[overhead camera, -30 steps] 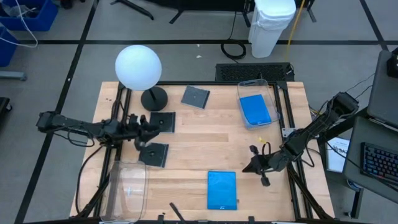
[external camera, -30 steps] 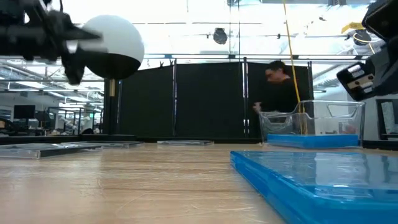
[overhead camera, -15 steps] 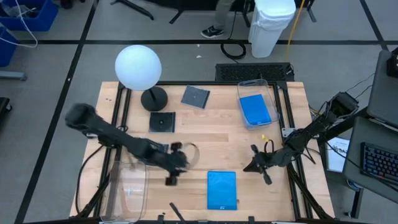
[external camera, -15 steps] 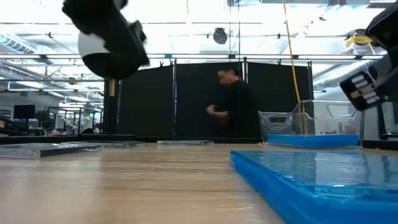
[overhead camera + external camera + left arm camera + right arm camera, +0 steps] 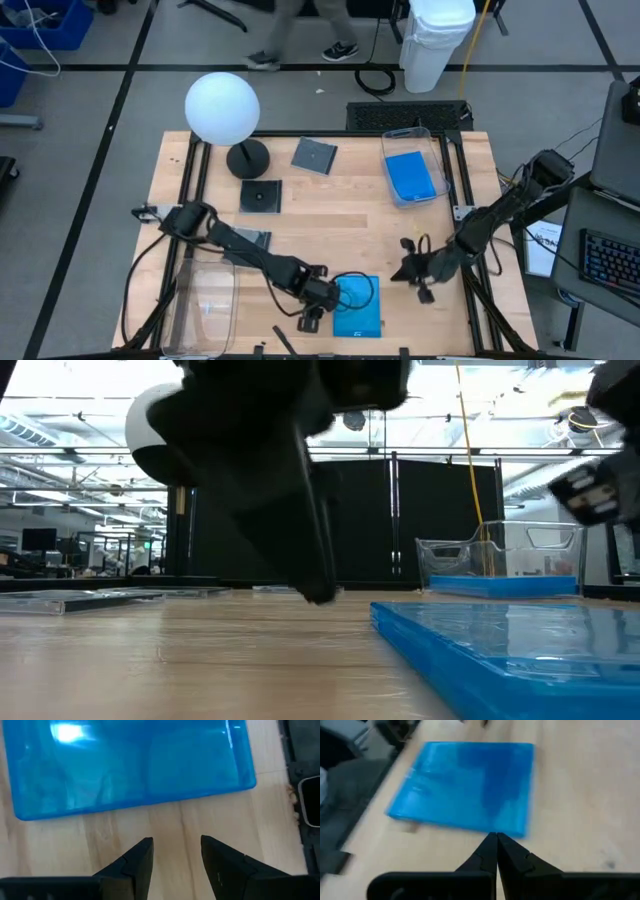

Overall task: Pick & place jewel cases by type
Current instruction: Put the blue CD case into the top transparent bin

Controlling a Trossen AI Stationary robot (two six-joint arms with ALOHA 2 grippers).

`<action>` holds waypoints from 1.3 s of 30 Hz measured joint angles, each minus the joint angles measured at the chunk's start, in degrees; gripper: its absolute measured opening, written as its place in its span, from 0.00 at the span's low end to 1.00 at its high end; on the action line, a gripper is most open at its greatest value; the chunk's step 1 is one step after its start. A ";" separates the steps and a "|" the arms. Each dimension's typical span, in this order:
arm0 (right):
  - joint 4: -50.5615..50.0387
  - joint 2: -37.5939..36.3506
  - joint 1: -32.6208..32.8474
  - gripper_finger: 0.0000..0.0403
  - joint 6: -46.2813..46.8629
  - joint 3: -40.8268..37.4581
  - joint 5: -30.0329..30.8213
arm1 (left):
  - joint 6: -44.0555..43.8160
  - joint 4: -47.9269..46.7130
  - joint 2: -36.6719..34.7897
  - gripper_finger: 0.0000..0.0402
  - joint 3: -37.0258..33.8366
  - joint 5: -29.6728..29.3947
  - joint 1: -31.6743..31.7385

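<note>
A bright blue jewel case (image 5: 358,305) lies flat on the wood near the table's front edge. My left gripper (image 5: 322,300) hovers open just to its left, its fingertips (image 5: 175,845) over bare wood beside the case's long edge (image 5: 130,805). My right gripper (image 5: 405,272) is shut in the air to the right of that case (image 5: 465,785), pointing at it. A second blue case (image 5: 410,178) lies in a clear bin at the far right. Three dark cases (image 5: 314,155) (image 5: 260,195) (image 5: 255,240) lie flat at the centre left.
A white globe lamp (image 5: 222,107) on a black base stands at the far left. An empty clear bin (image 5: 205,305) sits at the near left under my left arm. The clear bin's wall (image 5: 438,165) rises at the far right. The near blue case lies between the two grippers' sides.
My left arm has swung from the dark cases at the centre left toward the table's near edge and right, tipping its gripper downward, and now stands beside the near blue case. A person has walked across the room behind the table.
</note>
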 joint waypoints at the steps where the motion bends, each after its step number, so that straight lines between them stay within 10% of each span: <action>1: -0.17 2.00 0.90 0.00 -0.26 2.73 -0.06 | -0.19 0.25 0.50 0.42 0.11 0.04 0.02; 17: 2.06 39.39 -0.31 0.00 -6.58 28.85 -5.86 | 2.52 -0.74 0.66 0.42 0.01 -3.04 -0.70; 39: -14.94 32.48 -5.75 0.00 -11.65 31.40 7.42 | 5.04 -18.10 -0.71 0.42 -0.14 -5.00 -0.63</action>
